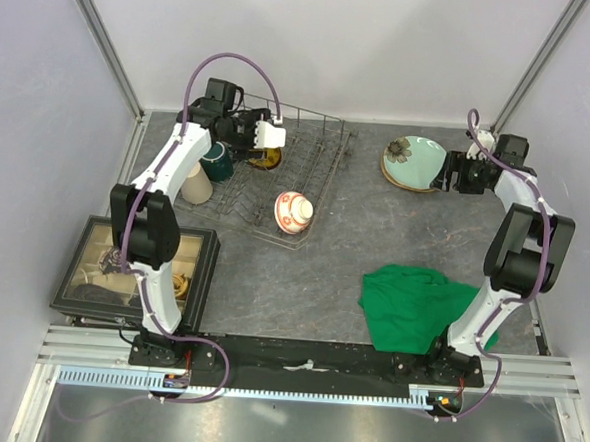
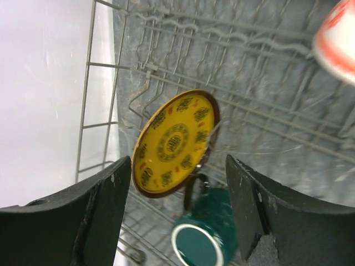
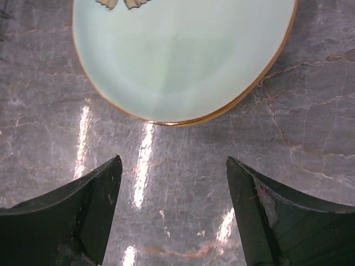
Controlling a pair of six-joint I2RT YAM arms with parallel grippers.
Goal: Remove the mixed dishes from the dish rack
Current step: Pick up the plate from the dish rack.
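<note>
Left end effector (image 2: 175, 180) open, empty, over yellow-patterned plate (image 2: 175, 141) in dish rack (image 2: 100, 65); right end effector (image 3: 173, 169) open, empty, beside pale mint-green plate (image 3: 177, 55).

- left arm (image 1: 174, 159) and right arm (image 1: 480, 307): white links, bulky black joints
- purple cable (image 1: 235, 61) looping along each arm
- left gripper (image 2: 175, 213) and right gripper (image 3: 173, 213): matte black wedge-shaped fingers, lightly scuffed

We see bare surface (image 1: 301, 282) across the middle of the top view, between the rack (image 1: 319, 162) at upper left and the cloth (image 1: 415, 309) at lower right. In the rack, wire tines, the yellow plate (image 2: 175, 141) and the mug (image 2: 205, 244) crowd the left tool (image 2: 177, 158). Just ahead of the right tool (image 3: 173, 160) lies the mint plate (image 3: 177, 55).
</note>
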